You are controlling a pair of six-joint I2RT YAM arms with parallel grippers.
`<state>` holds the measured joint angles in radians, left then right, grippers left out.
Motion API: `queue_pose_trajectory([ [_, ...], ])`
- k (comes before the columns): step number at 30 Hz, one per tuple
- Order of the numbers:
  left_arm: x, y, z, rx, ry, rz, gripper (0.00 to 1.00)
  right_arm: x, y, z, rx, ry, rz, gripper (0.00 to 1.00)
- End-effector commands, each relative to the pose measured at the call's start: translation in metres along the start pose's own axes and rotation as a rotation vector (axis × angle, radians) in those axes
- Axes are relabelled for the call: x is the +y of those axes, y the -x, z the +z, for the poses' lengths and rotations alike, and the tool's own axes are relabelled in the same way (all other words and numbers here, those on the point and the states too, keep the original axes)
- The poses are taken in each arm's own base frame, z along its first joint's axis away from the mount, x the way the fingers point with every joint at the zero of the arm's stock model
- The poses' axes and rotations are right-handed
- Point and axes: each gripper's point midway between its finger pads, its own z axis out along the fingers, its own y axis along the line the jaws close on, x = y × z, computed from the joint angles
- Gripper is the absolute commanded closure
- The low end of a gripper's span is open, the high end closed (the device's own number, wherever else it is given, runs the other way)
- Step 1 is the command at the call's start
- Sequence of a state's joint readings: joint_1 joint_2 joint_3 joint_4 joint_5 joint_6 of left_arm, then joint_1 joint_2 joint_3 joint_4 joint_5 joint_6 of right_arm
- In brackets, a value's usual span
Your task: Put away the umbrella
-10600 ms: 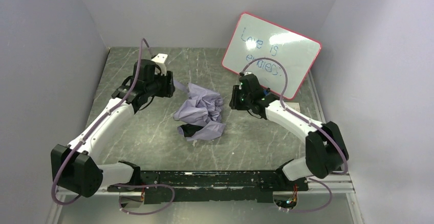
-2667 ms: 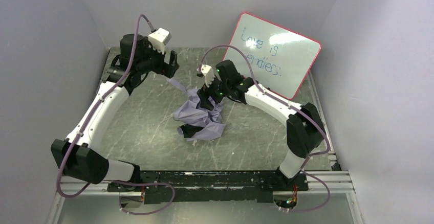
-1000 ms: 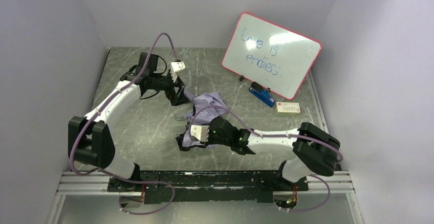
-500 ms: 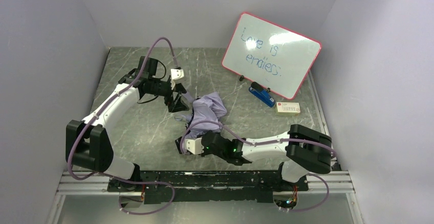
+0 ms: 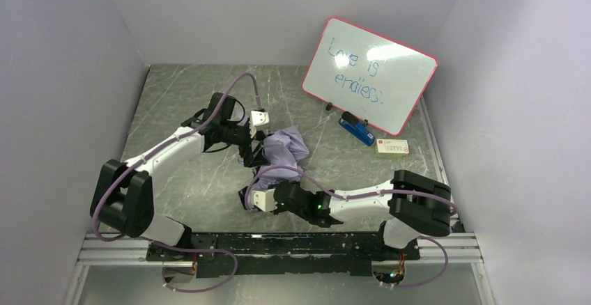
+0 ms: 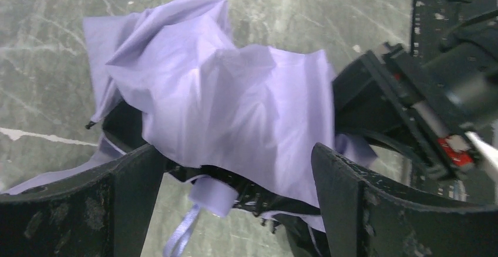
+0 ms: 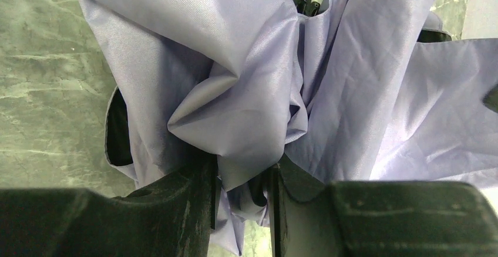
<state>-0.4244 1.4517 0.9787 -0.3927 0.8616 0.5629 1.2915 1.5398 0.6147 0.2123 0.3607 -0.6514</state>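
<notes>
Far left, from above: left arm reaching in across the grey marbled surface (image 5: 174, 180). At its tip the left pincer (image 5: 252, 150), spread wide, one finger on either side of the left edge of the umbrella (image 5: 282, 150), closed on nothing. Same thing from the left wrist: two black fingers (image 6: 76, 210) well apart. In the gap between them, lavender cloth, a dark bundle of ribs and a thin lavender strap trailing down.

Centre: the umbrella itself, collapsed but not wrapped, a crumpled lavender heap lying on the surface between the two pincers. Black frame parts showing at its near end.

Just below the heap, close to the front rail: right pincer (image 5: 246, 200), pointing left at the end of a low, outstretched arm. Narrowed onto a fold of the cloth. From the right wrist: fabric gathered and pinched between the two fingers (image 7: 188, 201), more of it billowing above, black rib tips at the top edge of that view.

Further right, toward the back: red-framed whiteboard (image 5: 369, 75) propped upright, blue handwriting across it. At its foot a blue object (image 5: 358, 129), too small to identify. Just beside that, a small white box (image 5: 392, 147) flat on the surface. Both well apart from the umbrella.
</notes>
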Motion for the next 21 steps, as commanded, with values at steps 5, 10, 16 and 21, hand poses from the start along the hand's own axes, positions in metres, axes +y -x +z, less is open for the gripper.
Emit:
queue_pose_trajectory([
  [5, 0.039, -0.048, 0.031, 0.105, 0.030, -0.007, 0.03, 0.024, -0.012, -0.002, 0.037, 0.079, -0.012, 0.65],
  [10, 0.022, -0.063, 0.042, 0.129, -0.064, -0.026, 0.03, 0.022, -0.011, -0.003, 0.033, 0.072, -0.011, 0.65],
  [16, 0.004, -0.067, 0.049, 0.135, -0.106, 0.015, 0.03, 0.024, -0.010, -0.002, 0.024, 0.072, 0.006, 0.65],
  [21, -0.005, -0.086, 0.053, 0.183, -0.143, -0.008, 0.03, 0.022, -0.007, -0.001, 0.017, 0.057, 0.027, 0.65],
])
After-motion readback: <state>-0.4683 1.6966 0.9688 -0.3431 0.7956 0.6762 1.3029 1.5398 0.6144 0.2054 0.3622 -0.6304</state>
